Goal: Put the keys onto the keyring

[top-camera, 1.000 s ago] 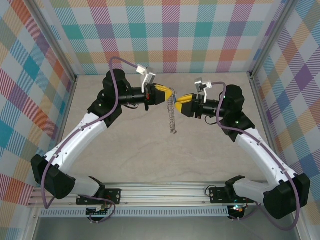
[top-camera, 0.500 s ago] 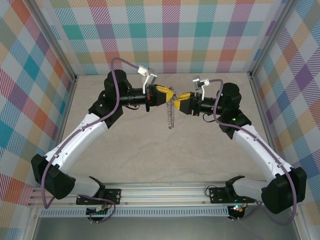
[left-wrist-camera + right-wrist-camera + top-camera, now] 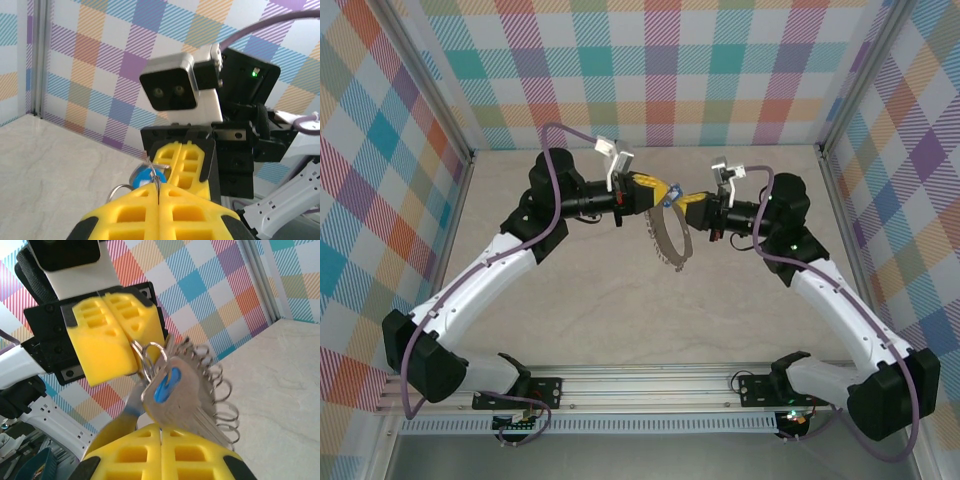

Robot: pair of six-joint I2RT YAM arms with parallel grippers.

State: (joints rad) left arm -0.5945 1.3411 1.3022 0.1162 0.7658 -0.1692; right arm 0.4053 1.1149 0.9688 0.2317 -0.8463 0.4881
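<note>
Dangling wire-fringed grey hoop [image 3: 670, 262], blue-tagged key [image 3: 186, 405]

No legible text or markings

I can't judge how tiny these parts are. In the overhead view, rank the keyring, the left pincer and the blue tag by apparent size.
1. keyring, the wide hoop
2. left pincer
3. blue tag, a mere speck
</note>
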